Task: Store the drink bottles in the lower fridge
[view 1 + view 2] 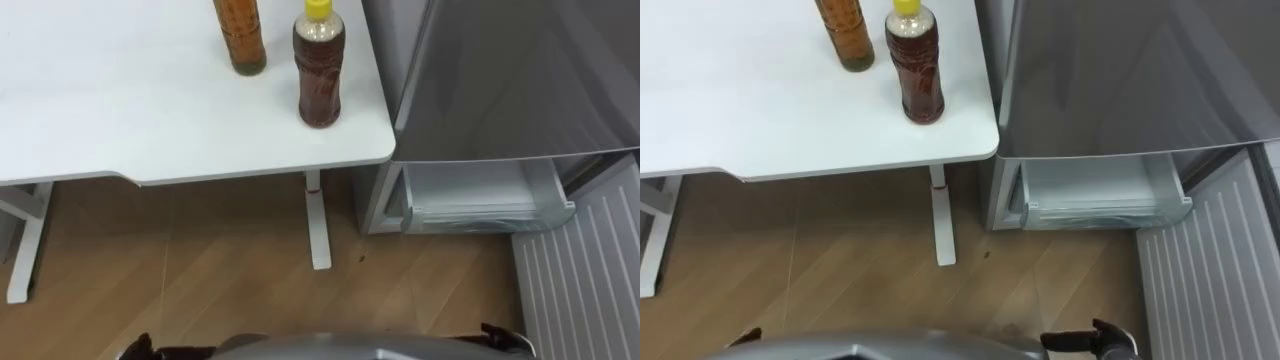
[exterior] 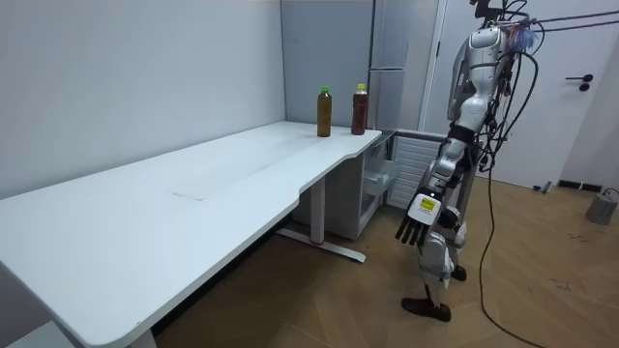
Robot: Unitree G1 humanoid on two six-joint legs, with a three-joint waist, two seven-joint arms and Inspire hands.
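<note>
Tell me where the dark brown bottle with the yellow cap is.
In the eye views, the dark brown bottle stands upright at the white table's right corner, next to the grey fridge, just right of the amber bottle.

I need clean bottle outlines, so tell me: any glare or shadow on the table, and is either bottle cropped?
Left eye view: the white table is evenly lit without glare, with only faint shadow by the yellow-capped bottle; the amber bottle is cut off by the top edge. Room view: both bottles stand whole.
</note>
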